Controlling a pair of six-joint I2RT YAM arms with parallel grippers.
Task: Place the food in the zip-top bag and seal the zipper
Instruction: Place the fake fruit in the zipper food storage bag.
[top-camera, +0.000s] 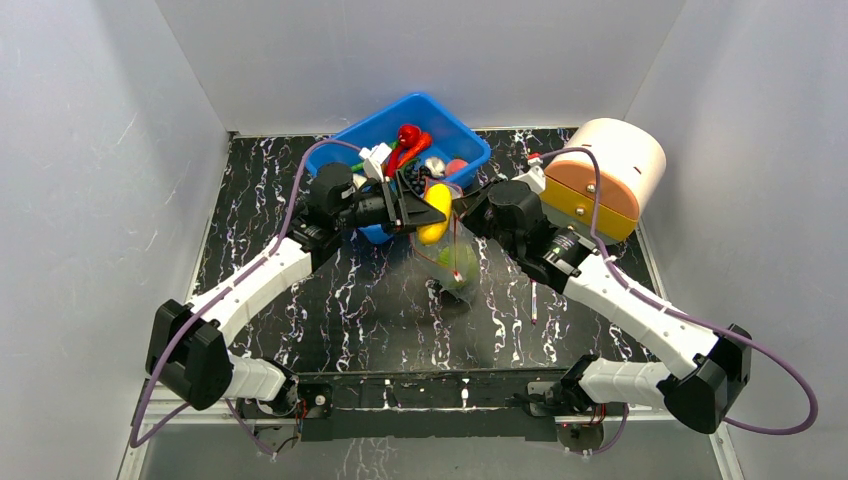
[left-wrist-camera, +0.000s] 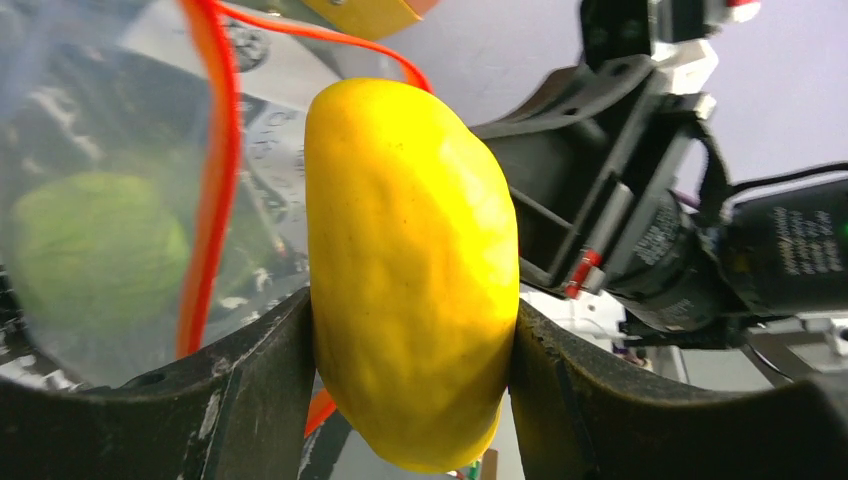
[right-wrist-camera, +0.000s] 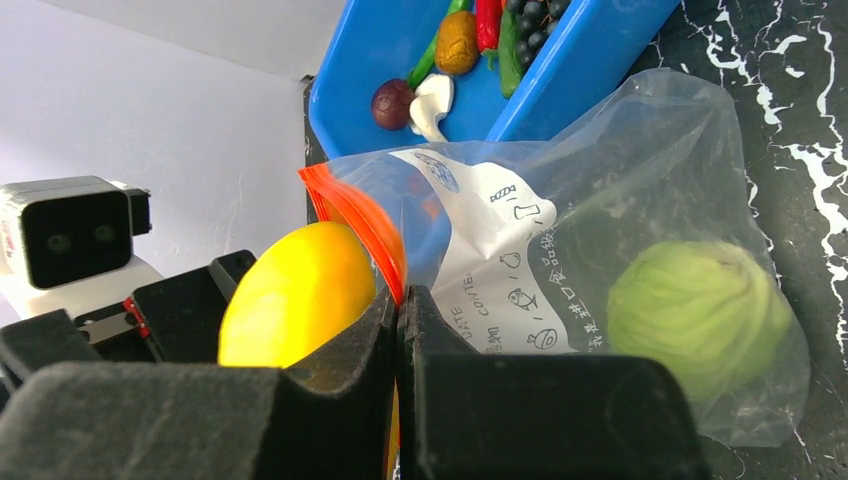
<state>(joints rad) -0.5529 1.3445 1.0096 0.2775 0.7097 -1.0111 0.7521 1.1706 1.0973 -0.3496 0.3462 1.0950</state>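
You are loading food: left claw (left-wrist-camera: 412, 345) gripping the yellow piece (left-wrist-camera: 410, 260) at the zip-top bag (right-wrist-camera: 620, 170) mouth, right claw (right-wrist-camera: 398, 305) pinching the zipper (right-wrist-camera: 352, 208); next probably needing deeper insertion, then release.

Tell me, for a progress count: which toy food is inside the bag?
The round green melon, alone inside the clear bag; the yellow piece sits in the left end effector.

Left wrist view: we get the green melon (left-wrist-camera: 95, 245) only as a blur through the zip-top bag (left-wrist-camera: 100, 110) film. The yellow piece (left-wrist-camera: 410, 200) has its flanks buried in the left pincer (left-wrist-camera: 410, 310).

Right wrist view: the blue tub (right-wrist-camera: 580, 50) is cut by the top edge. The zipper (right-wrist-camera: 355, 215) vanishes inside the closed right pincer (right-wrist-camera: 398, 300), which also hides the yellow piece's lower half.

Overhead: we cannot name the tub's smaller pieces.
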